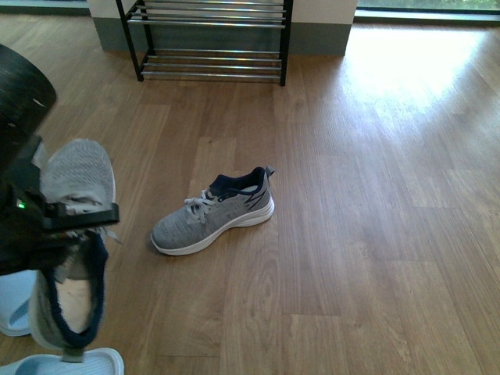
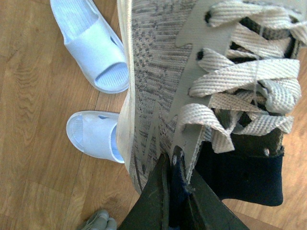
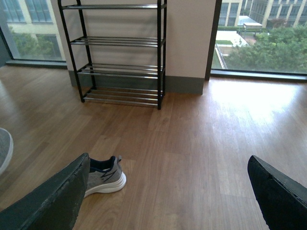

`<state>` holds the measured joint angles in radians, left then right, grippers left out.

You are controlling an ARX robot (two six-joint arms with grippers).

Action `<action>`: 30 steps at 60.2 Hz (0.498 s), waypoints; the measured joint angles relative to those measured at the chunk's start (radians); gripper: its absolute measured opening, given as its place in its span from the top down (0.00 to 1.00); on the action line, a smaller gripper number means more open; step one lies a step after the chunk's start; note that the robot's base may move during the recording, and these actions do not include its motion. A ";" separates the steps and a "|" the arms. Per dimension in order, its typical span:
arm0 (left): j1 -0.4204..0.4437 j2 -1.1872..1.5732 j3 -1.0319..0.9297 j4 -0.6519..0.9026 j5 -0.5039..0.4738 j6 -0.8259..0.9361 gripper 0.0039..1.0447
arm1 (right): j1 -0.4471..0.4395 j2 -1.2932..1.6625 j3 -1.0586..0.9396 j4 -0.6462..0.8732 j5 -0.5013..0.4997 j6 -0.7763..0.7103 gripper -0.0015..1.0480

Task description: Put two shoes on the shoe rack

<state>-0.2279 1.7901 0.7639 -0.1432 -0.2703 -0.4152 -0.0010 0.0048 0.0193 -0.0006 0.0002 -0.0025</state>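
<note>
1. At the near-left corner of the floor, one grey knit sneaker [image 1: 74, 180] is held up off the boards by the left gripper [image 2: 173, 182]. The dark fingers [image 2: 153, 201] are pressed together on the navy edge of the shoe's opening, beside the laces.
2. The left arm comes in from the left edge of the front view. One black finger lies crosswise over the shoe at its laces.
3. The held shoe's long axis runs away from the robot, with the toe toward the far wall. The navy-lined heel opening is nearest the camera.
4. The second sneaker [image 1: 215, 212] rests on its white sole near the middle of the floor [image 1: 351, 195]. Its toe points near-left and its heel far-right.
5. The right gripper [image 3: 168, 163] hangs above the floor with its fingers [image 3: 53, 201] spread wide, gripping nothing. It faces the far wall.
6. The shoe rack [image 1: 211, 23] stands at the far edge of the floor against the wall. It has black side frames and chrome rods.
7. Two pale blue slippers [image 2: 96, 48] lie on the floor under the held shoe.
</note>
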 joint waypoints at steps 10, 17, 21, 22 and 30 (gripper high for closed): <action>-0.001 -0.269 -0.126 -0.004 -0.087 0.022 0.99 | 0.000 0.000 0.000 0.000 0.000 0.000 0.09; -0.017 -0.460 -0.210 -0.025 -0.143 0.021 0.99 | 0.000 0.000 0.000 0.000 0.000 0.000 0.09; -0.055 -0.598 -0.271 -0.024 -0.221 0.037 0.99 | 0.000 0.000 0.000 0.000 0.000 0.000 0.09; -0.062 -0.618 -0.281 -0.021 -0.237 0.041 0.99 | 0.000 0.000 0.000 0.000 0.000 0.000 0.09; -0.173 -0.861 -0.391 0.048 -0.467 0.148 0.99 | 0.000 0.000 0.000 0.000 0.000 0.000 0.09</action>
<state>-0.4007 0.9295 0.3729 -0.0948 -0.7376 -0.2668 -0.0010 0.0048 0.0193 -0.0006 0.0002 -0.0025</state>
